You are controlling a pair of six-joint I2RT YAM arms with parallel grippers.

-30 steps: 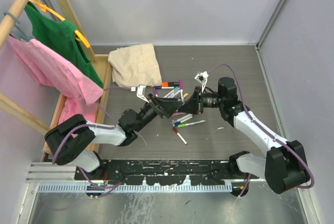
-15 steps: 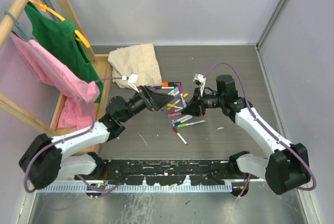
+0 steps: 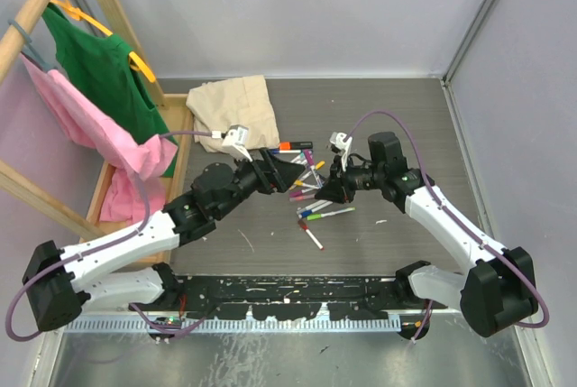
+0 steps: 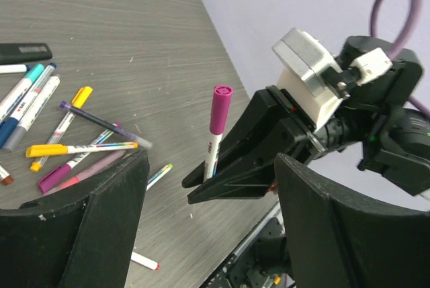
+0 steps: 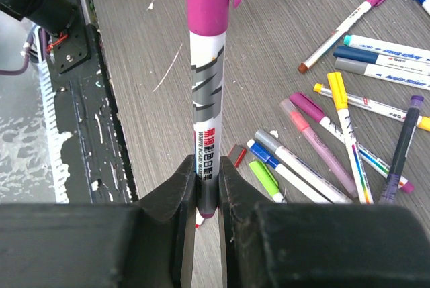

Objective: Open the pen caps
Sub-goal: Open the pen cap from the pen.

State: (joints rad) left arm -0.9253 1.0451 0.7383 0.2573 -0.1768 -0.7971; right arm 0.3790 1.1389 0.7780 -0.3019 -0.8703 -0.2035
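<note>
My right end effector point(image 5: 207, 166) is clamped tight on the bottom end of a white pen point(image 5: 205, 110). It holds the pen upright, so the pink cap point(image 4: 220, 108) sticks out at 12 o'clock in the left wrist view. I judge that's on purpose: the barrel is fixed and the cap is left free to pull.

My left end effector point(image 4: 211, 167) is spread wide with nothing in it. It faces the pen with one finger on each side and touches nothing. It looks lined up to close on the cap, which is not yet off.

The loose pens point(image 3: 315, 211) lie scattered flat on the counter point(image 3: 406, 116), right under the two end effectors. All are capped. A thicker black marker point(image 3: 290, 145) lies at the 12 o'clock edge of the pile.

The counter is grey wood-grain, matte and a bit scuffed near the black rail point(image 3: 288, 288) at 6 o'clock. A beige cloth point(image 3: 233, 112) sits bunched at 11 o'clock from the pile. A wooden rack point(image 3: 27, 17) at 9 to 10 o'clock carries a green shirt point(image 3: 104, 67) and a pink shirt point(image 3: 86, 121). Plain pale walls point(image 3: 315, 8) close it in.
</note>
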